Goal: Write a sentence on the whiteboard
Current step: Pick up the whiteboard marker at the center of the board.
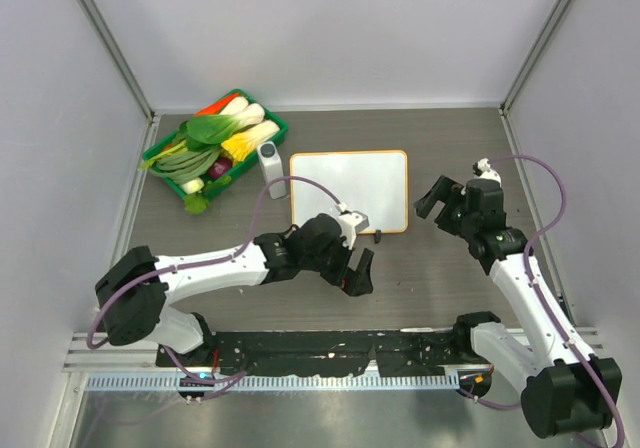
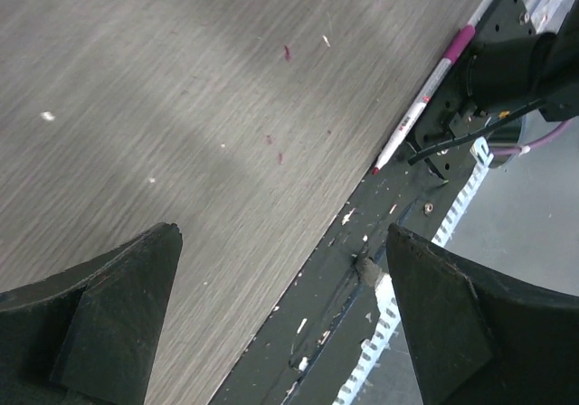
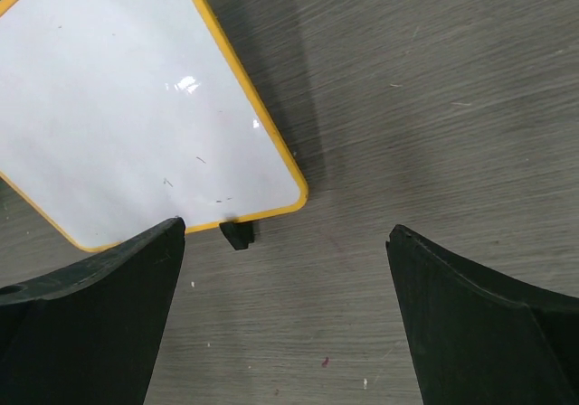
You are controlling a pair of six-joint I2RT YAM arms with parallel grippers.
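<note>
The left gripper [image 1: 358,273] and right gripper [image 1: 435,200] are held apart, empty; the blank whiteboard [image 1: 350,183] is laid flat just beyond the left one, the marker [image 2: 421,102] along the near edge to its right.

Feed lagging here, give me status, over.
Left tool open, empty. Right tool open, empty. Whiteboard blank, flat on table. Marker loose at table's near edge.

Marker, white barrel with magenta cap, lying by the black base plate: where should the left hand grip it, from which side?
Mid-barrel, from straight above, left hand closing across the white marker with magenta cap. It lies flat along the seam between grey wood tabletop and black base plate; a black mount crowds its cap end, so side approaches look poor.
</note>
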